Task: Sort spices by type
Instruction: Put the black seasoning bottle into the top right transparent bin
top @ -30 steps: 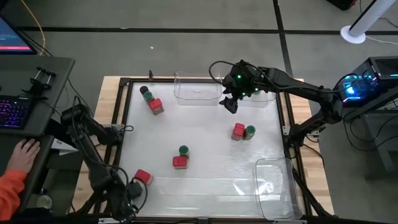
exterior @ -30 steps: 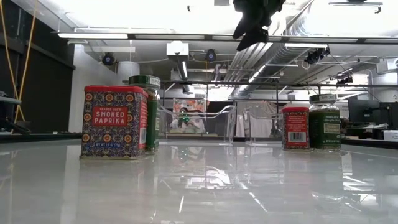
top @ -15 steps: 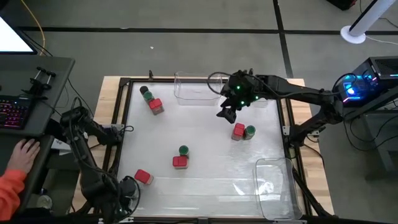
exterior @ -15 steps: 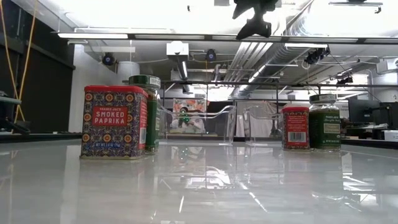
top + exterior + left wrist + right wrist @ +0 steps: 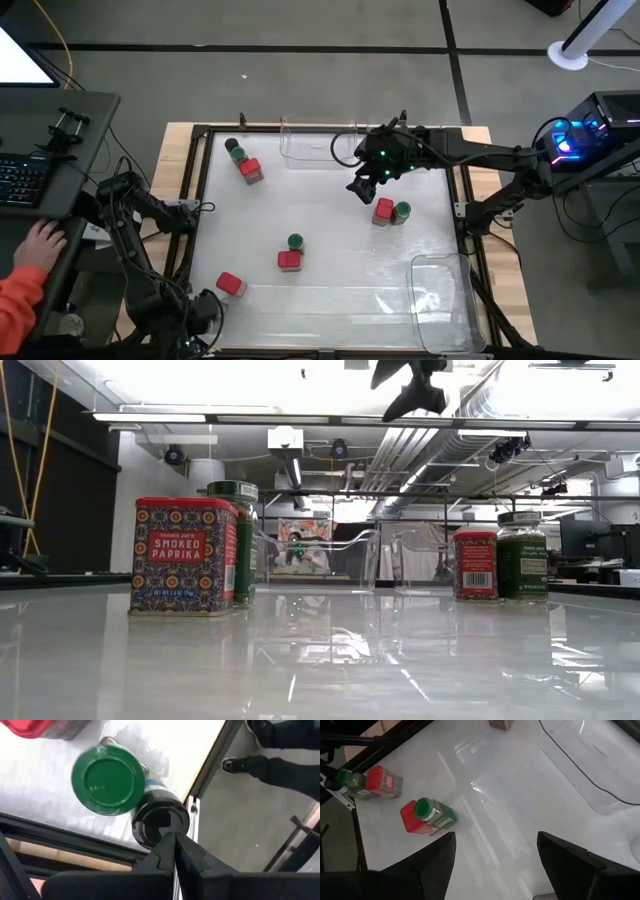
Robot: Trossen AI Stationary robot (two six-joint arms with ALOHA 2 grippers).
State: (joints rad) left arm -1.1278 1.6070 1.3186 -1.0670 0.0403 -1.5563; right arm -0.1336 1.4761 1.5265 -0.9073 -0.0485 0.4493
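- The spices are spread on the white table point(image 5: 330, 210) in groups: a red-capped tin point(image 5: 383, 211) touching a green-capped jar point(image 5: 402, 211) near the right side, a second pair point(image 5: 290, 252) in the middle, a red tin, a green-capped jar and a black-capped jar at the far left corner, and another such three at the near left.
- The right end effector point(image 5: 364, 188) is held above the table, just beside the right pair, with its fingers spread and nothing between them.
- The left end effector point(image 5: 172, 851) is pressed together and parked at the near left edge, where nothing is pinched.
- The tins are judged to be light and stiff, with flat sides that give a sure hold; the smooth metal can be slippery.
- The green-capped jars are probably glass, so they are a little heavier and fragile if dropped.
- A hold across the body just under the cap is advised; because the two touch, the neighbour can be pushed over.
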